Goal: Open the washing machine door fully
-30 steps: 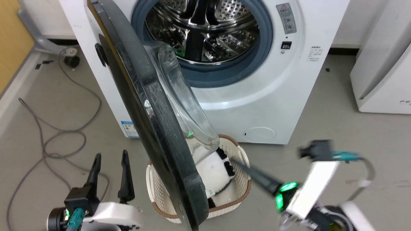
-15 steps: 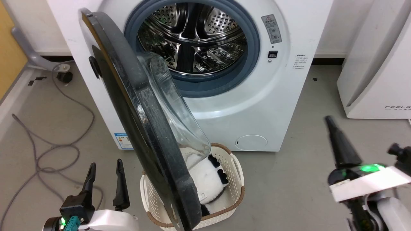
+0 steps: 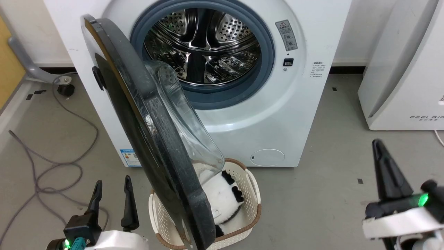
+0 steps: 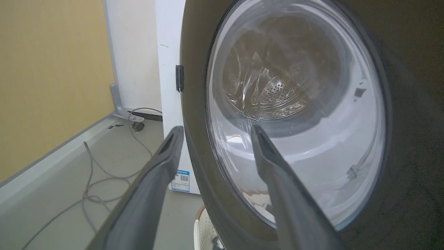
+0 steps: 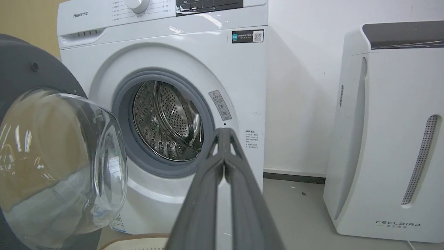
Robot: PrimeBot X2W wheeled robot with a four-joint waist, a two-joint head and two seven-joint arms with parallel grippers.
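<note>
The washing machine is noted ahead of both grippers, its door about half open just right of the left gripper, which is spread and empty. The right gripper is pinched together, empty, well clear. A wider swing could be blocked by the left gripper.

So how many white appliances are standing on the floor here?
2. The Hisense washing machine is in the middle, with its black door swung open. The FEELAIR tower appliance stands at the right edge of the head view. Others may stand outside the frames.
</note>
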